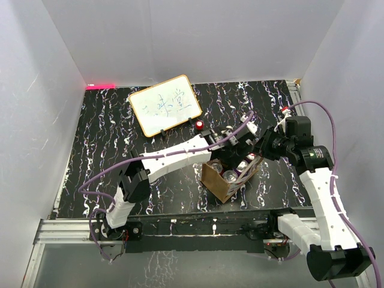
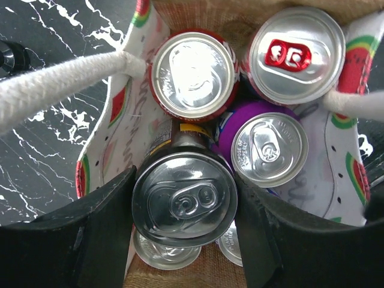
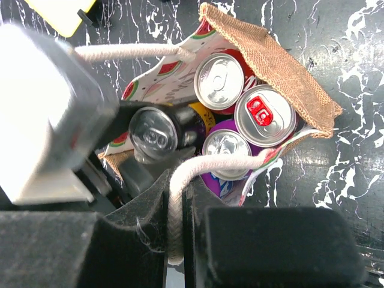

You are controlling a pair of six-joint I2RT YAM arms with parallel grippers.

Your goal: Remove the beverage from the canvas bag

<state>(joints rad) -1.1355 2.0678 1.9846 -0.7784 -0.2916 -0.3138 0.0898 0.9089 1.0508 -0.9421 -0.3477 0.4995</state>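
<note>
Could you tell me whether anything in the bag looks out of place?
Only the dark can in the left claw: it sits higher than the other cans in the canvas bag. Nothing looks spilled.

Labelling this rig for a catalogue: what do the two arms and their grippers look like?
Left arm and right arm: white boxy links, black joints, a purple cable running along each. Gripper fingers: broad, matte black blocks. No readable markings.

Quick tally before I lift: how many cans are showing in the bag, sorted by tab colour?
Red-tab cans: 1
Silver-tab cans: 3, one clamped by the left gripper
Cans with tab hidden: 2, lower down
Total: 6 cans in the canvas bag
</note>
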